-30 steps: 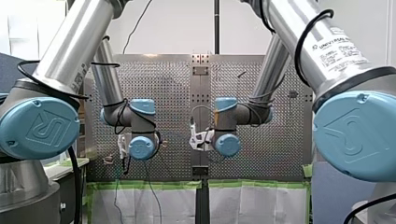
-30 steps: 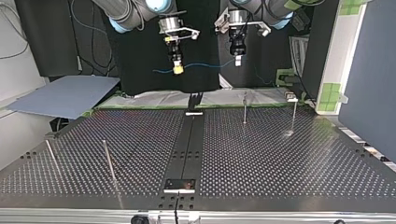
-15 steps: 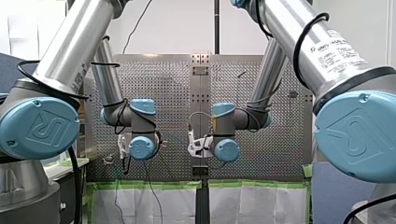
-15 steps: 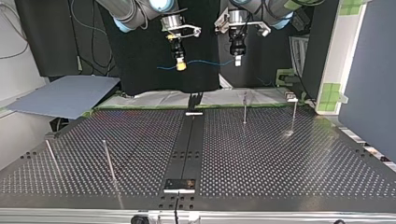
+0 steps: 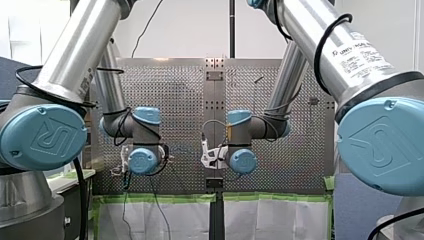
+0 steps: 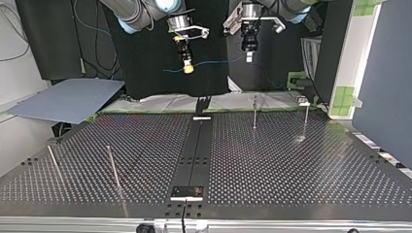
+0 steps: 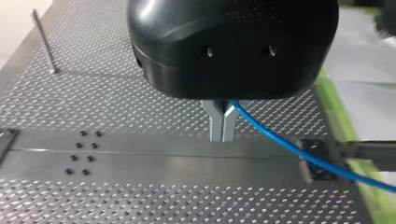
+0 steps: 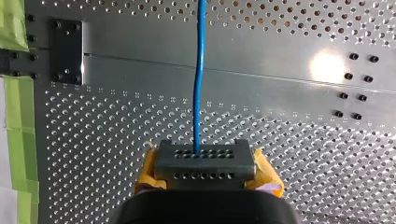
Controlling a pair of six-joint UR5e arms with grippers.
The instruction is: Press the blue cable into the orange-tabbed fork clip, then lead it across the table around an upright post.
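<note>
Left gripper (image 6: 248, 58) and right gripper (image 6: 187, 69) pinched shut on blue cable (image 6: 216, 62), upper centre of top view. Clipping and leading around post (image 6: 254, 112) apparently both left.

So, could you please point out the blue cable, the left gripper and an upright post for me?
blue cable (image 7: 275, 140), left wrist view, on the stretch leading away from the gripper.
left gripper (image 7: 222, 138), left wrist view, midway between its fingertips.
upright post (image 7: 45, 43), left wrist view, middle of its shaft.

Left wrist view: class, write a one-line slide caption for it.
My left hand, shut on the blue cable, hangs above the perforated table.
</note>
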